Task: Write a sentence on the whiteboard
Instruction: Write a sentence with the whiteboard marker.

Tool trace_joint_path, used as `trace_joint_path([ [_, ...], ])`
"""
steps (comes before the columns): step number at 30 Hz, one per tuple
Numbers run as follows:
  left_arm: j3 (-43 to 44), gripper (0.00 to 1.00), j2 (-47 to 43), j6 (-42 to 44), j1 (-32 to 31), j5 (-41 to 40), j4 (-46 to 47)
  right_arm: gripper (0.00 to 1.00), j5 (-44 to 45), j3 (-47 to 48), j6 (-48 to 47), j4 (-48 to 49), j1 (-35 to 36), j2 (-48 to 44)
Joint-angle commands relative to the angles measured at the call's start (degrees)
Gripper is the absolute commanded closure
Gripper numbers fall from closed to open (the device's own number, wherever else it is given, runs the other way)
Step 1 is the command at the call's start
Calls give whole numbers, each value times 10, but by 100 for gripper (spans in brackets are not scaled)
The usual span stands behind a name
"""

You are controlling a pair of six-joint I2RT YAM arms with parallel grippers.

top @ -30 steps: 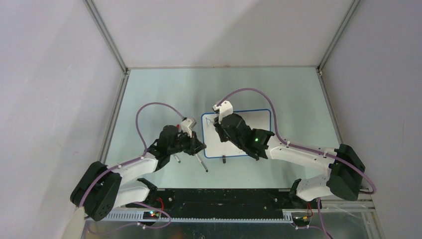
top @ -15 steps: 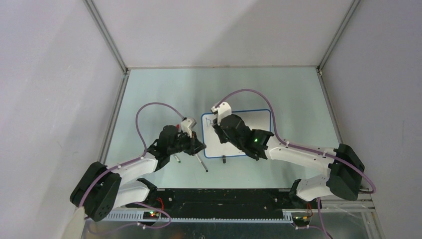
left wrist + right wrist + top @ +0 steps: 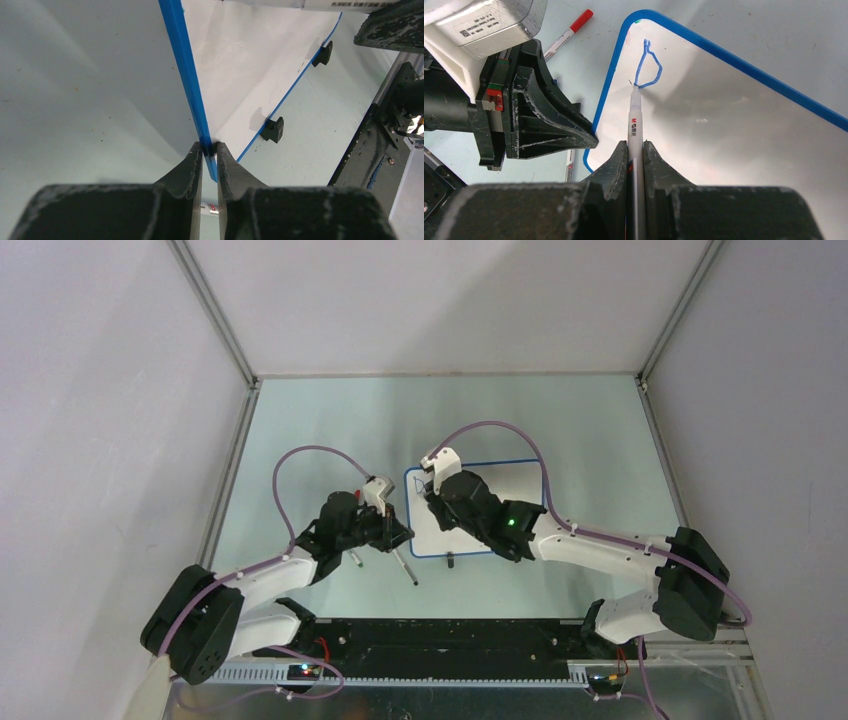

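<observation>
The right gripper [image 3: 634, 145] has slid a little to the left over the board [image 3: 515, 480] since a second ago; the left arm has not shifted. The right gripper's fingers are pressed onto a white marker [image 3: 634, 112] that sticks out ahead of them, its tip touching the board at the lower end of a blue loop. That loop is all that shows of the sentence [image 3: 647, 67], and it sits near the board's far left corner. The board lies flat on the counter [image 3: 330, 420] in front of the arms, with two black clip feet [image 3: 273, 130] on its near long edge. The left gripper [image 3: 209, 147] pinches the blue rim of the board's left edge, close to the near corner. A red-capped pen [image 3: 569, 32] lies on the counter just beside the board's left edge, behind the left gripper.
</observation>
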Motion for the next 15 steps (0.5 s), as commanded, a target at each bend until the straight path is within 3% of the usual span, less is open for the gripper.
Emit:
trace_joint_path([
  [1, 19, 84, -11, 21, -5, -10, 4, 100, -5, 11, -5, 15, 2, 5],
  [8, 18, 84, -11, 21, -4, -7, 5, 100, -7, -12, -19, 42, 12, -41],
  [15, 18, 84, -17, 24, -4, -6, 6, 100, -9, -129, -36, 179, 16, -160],
])
